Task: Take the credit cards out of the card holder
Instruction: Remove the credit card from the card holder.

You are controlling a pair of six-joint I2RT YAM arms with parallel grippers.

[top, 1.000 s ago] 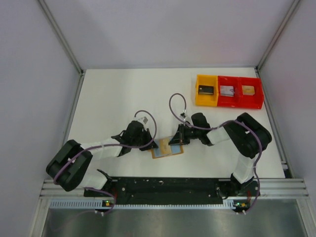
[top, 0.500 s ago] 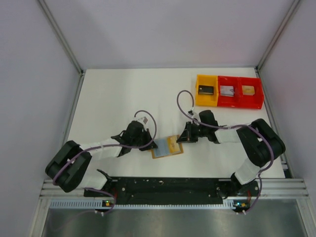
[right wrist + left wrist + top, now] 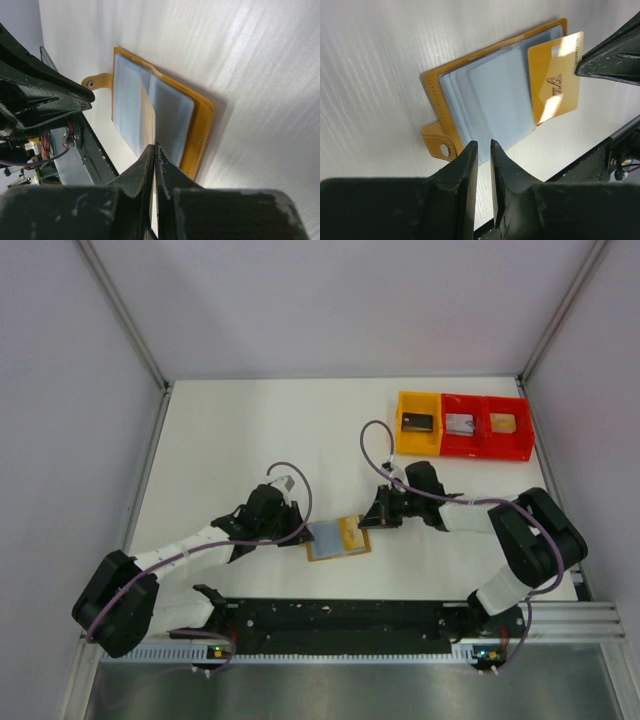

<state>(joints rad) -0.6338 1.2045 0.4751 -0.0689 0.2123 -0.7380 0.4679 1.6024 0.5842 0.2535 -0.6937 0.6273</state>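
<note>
The card holder lies open on the white table between the two arms, tan outside with grey-blue sleeves inside. A gold credit card sticks partway out of its right side. My right gripper is shut on that card's outer edge, and the card shows edge-on in the right wrist view. My left gripper hovers at the holder's left edge beside the snap tab. Its jaws stand a narrow gap apart with nothing between them. In the top view the left gripper and right gripper flank the holder.
A yellow tray and a red tray stand at the back right, each compartment holding a small rectangle. The black base rail runs along the near table edge, just in front of the holder.
The right gripper has drawn back to the right with the gold card, sliding it partway out. The left jaws have parted slightly, and the left arm's elbow has swung down and left.
</note>
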